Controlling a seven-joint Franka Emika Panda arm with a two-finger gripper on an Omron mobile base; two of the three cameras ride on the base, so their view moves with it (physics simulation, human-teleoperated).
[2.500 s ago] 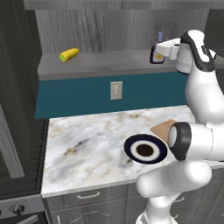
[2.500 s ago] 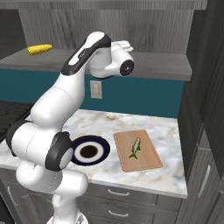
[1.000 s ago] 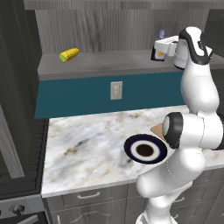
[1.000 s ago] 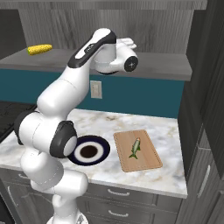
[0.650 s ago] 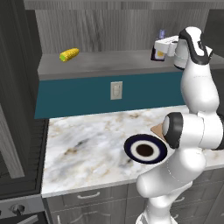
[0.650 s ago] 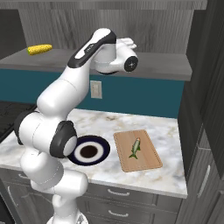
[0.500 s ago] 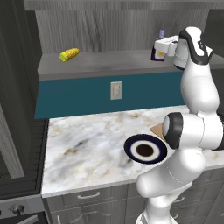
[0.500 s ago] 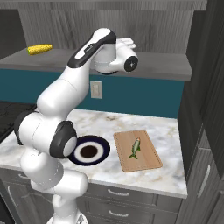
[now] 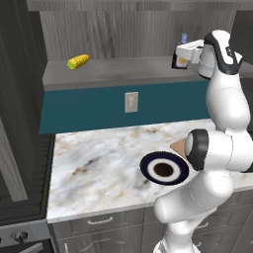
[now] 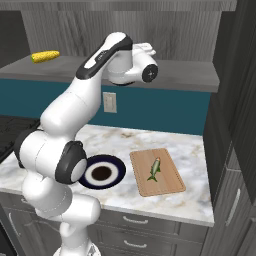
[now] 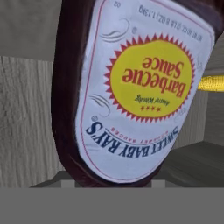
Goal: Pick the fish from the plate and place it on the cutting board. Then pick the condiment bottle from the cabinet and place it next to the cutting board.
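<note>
One white arm reaches to the upper right of the left base view, its jaws point(image 9: 187, 52) holding the condiment bottle point(image 9: 181, 56) just off the cabinet point(image 9: 123, 74) shelf. Right base view: the fish point(image 10: 154, 170) lies on the cutting board point(image 10: 170, 187). Hand view: the bottle's label looms, upside down.

- The fish point(image 10: 154, 170), slender and greenish-silver, lies on the cutting board point(image 10: 167, 187).
- The plate point(image 10: 118, 168) sits just beside the board.
- The condiment bottle point(image 9: 180, 57), dark brown, is held in the jaws just off the cabinet point(image 9: 123, 74) shelf.
</note>
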